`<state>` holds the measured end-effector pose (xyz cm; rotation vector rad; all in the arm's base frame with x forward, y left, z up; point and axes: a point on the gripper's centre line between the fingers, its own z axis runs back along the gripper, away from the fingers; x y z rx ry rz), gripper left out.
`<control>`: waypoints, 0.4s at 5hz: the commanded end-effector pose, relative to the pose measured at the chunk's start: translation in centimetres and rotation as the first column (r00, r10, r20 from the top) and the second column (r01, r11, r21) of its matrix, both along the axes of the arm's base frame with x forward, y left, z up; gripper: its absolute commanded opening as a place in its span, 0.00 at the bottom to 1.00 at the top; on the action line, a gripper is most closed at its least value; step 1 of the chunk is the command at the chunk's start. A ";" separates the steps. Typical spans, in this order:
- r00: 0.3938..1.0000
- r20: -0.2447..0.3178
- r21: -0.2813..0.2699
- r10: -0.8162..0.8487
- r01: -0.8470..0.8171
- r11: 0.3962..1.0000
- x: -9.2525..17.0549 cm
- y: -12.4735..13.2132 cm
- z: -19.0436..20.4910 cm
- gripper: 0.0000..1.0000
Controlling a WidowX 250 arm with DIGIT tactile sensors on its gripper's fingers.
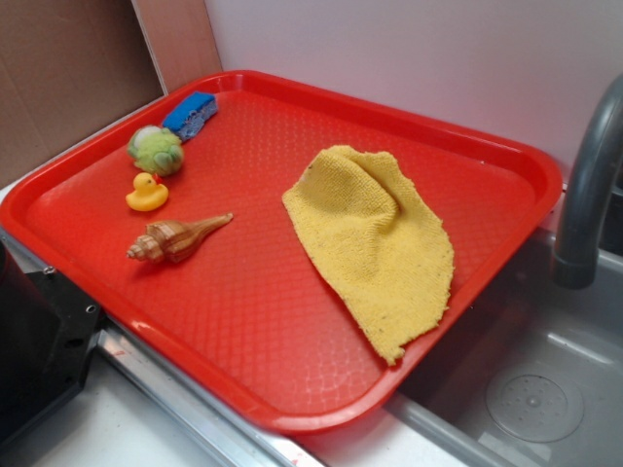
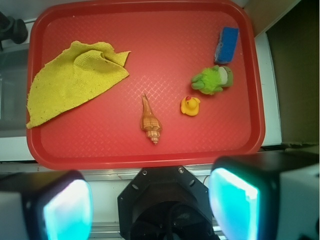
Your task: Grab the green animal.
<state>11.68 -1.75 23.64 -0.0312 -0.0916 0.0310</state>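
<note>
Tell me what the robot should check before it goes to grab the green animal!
1. Green animal in view, on the red tray: ok.
2. Gripper open, with nothing between the fingers: ok.
3. Top of the animal uncovered: ok. The yellow cloth lies far across the tray.
4. Room around the animal: not ok. The blue sponge sits right against one side, and the duck is close on the other.
5. Shell out of the way: ok, it lies apart from the animal.
6. Gripper lined up over the animal: not ok. The gripper is back at the tray's near edge.
</note>
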 end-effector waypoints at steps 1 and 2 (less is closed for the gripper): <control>1.000 0.000 0.000 0.000 0.000 1.000 0.0 0.0 0.0 1.00; 0.997 0.009 -0.010 0.075 -0.075 0.997 0.2 0.2 -0.3 1.00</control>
